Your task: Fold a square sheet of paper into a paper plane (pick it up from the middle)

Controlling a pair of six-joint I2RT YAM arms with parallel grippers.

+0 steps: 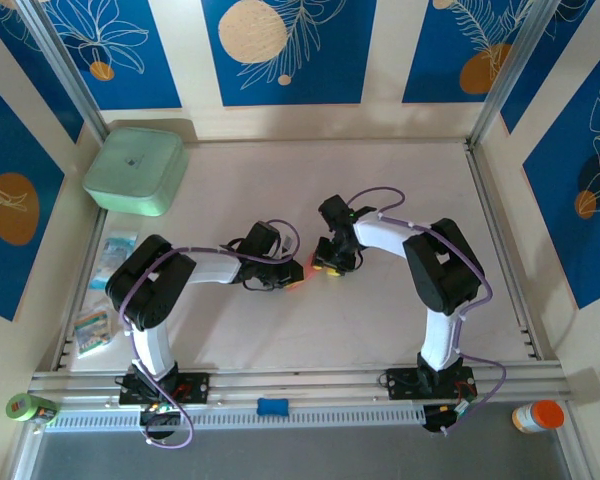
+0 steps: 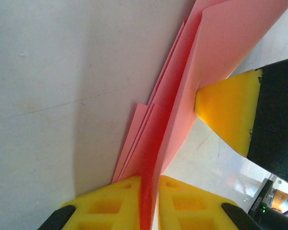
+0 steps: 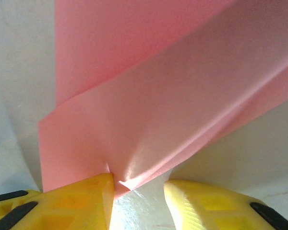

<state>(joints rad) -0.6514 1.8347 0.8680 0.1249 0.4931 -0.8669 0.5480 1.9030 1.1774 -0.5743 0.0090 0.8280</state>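
The square sheet of paper (image 2: 216, 43) is pink-red and folded into a narrow, layered paper plane shape, standing on edge above the table. My left gripper (image 2: 150, 182) is shut on its lower fold, with the yellow pads (image 2: 110, 201) pressed on both sides. From above, a bit of pink paper (image 1: 298, 281) shows between my left gripper (image 1: 290, 273) and right gripper (image 1: 326, 264) at mid-table. My right gripper (image 3: 139, 184) is open: a broad flap of the paper (image 3: 173, 96) rests against its left finger (image 3: 81, 201), while the other finger (image 3: 206, 206) stands apart. That gripper's yellow fingertip (image 2: 228, 112) touches the flap's side.
A mint-green square box (image 1: 137, 170) sits at the back left. Clear printed packets (image 1: 118, 247) lie along the left edge. A green roll (image 1: 28, 407), a blue piece (image 1: 272, 406) and an orange-capped jar (image 1: 540, 415) sit by the front rail. Walls enclose the table.
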